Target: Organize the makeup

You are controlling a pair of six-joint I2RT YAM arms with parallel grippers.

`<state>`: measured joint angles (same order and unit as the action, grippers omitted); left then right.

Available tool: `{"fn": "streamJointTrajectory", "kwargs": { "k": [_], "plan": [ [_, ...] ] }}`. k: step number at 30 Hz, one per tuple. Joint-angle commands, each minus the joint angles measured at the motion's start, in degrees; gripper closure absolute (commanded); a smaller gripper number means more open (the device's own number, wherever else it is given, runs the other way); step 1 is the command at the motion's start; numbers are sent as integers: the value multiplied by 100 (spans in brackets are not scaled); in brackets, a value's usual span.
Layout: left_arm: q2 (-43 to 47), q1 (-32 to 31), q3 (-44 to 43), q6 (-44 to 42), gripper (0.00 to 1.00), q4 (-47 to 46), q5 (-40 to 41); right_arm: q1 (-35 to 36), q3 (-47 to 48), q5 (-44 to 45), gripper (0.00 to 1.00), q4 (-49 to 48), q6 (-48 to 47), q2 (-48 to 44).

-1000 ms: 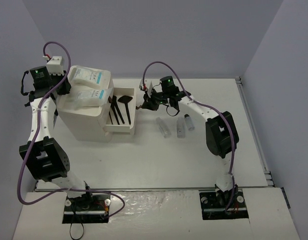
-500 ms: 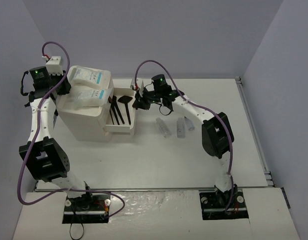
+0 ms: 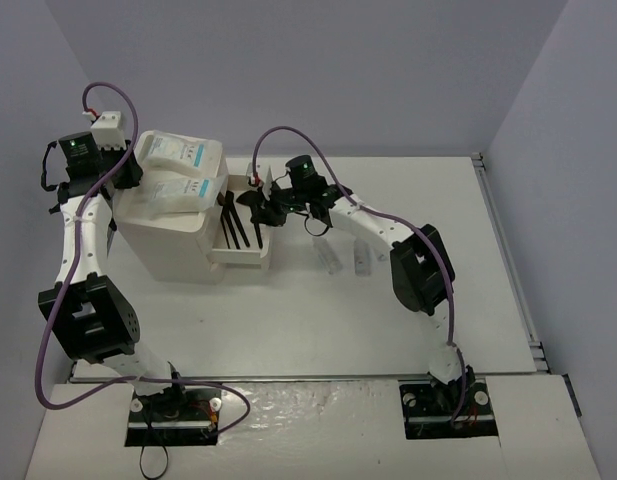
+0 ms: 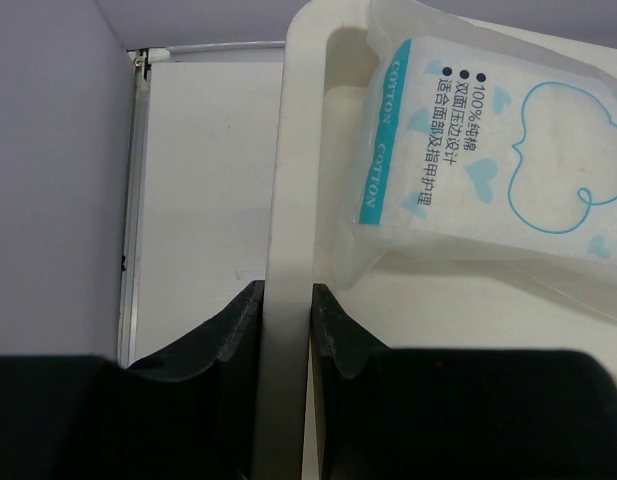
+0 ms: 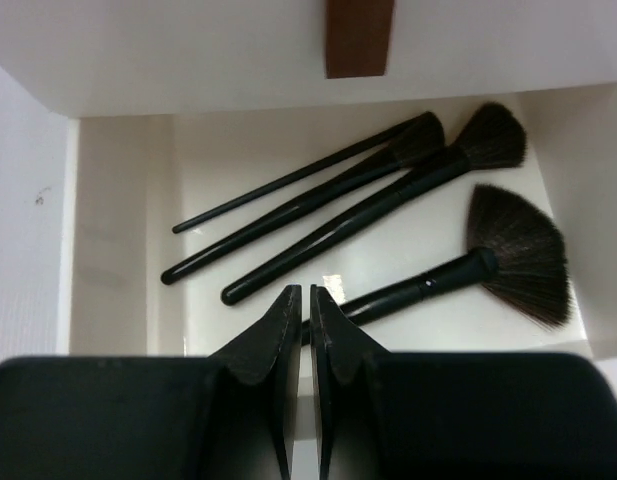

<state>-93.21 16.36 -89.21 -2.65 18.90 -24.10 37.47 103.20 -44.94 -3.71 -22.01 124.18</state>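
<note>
Checking the right jaws first: they're sitting almost pinched together over the open drawer [image 5: 118, 200], nothing clearly caught, with the fan brush [image 5: 508, 250] handle running under their tips. The other brushes [image 5: 328, 200] are lying alongside it. Left jaws are clamping the box [image 4: 288, 150] rim beside a cotton packet [image 4: 488, 150]. Clear tubes [image 3: 331, 258] are waiting on the bench [image 3: 438, 190]. I'm guessing they're light, slick and rolling easily, so I'm thinking grab mid-body. Brushes are looking stiff-handled and soft-tipped: I'm going for the handle.
</note>
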Motion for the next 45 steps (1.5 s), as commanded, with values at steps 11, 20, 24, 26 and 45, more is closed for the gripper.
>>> {"fn": "streamJointTrajectory", "kwargs": {
  "k": [11, 20, 24, 26, 45],
  "plan": [
    [-157, -274, 202, 643, 100, 123, -574, -885, -1159, -583, 41, -500, -397, -1247],
    [-211, -322, 189, 639, 100, 163, -539, -789, -763, -947, 34, -301, -1064, -466],
    [-251, -404, 172, 682, 100, 185, -526, -544, -517, -773, 32, -333, -1116, -267],
    [-281, -441, 162, 692, 100, 198, -512, -432, -396, -682, 32, -368, -1108, -175],
    [-441, -699, 88, 731, 100, 290, -623, 129, 276, -452, 31, -1734, -102, 437]
  ]
}}
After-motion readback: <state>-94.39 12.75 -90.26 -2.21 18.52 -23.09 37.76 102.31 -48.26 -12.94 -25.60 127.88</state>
